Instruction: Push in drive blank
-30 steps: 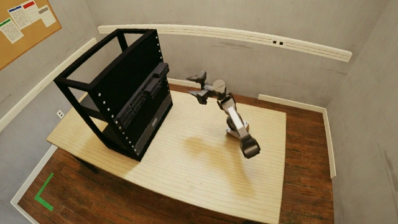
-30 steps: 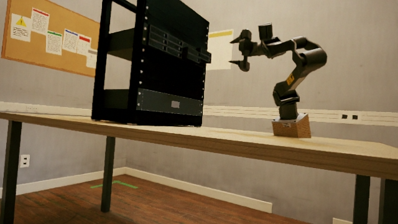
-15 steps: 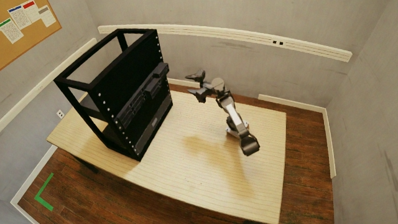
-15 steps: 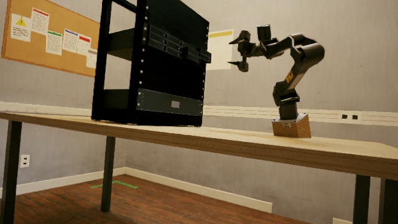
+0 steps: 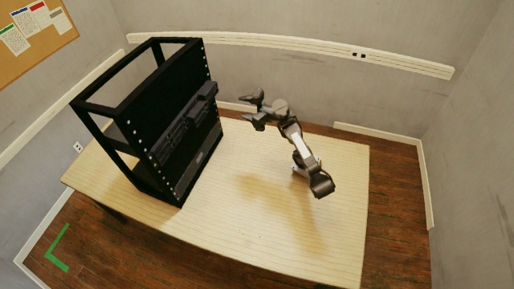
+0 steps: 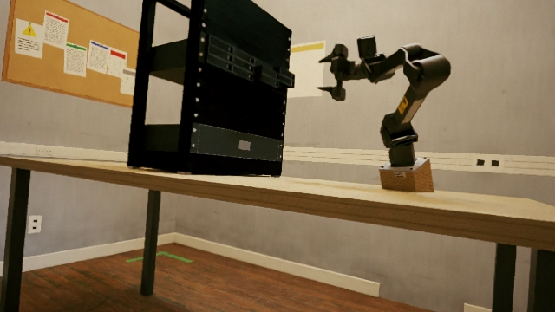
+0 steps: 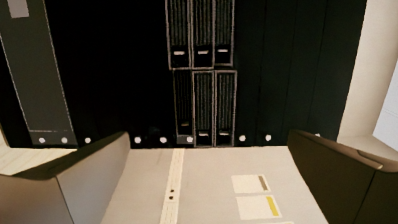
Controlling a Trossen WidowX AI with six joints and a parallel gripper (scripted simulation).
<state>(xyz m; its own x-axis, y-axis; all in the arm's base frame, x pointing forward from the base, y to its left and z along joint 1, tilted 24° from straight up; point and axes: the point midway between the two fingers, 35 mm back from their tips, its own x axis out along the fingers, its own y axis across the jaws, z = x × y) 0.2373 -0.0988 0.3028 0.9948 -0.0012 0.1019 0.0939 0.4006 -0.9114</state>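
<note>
Facing one rack (image 6: 193, 87), one claw (image 6: 336, 73) (empty) gapes wide.

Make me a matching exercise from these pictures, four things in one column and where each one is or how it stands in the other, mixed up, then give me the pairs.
Things:
1. pincer
2. rack
3. arm's wooden base block
4. cork board

Places or states:
A. hangs on the wall behind the table
B. stands on the table top, right of the rack in the exterior view
C. wide open, holding nothing, in the air short of the rack's front
D. black, stands on the table with drive blanks high on its front

Pairs: 1-C, 2-D, 3-B, 4-A
</note>
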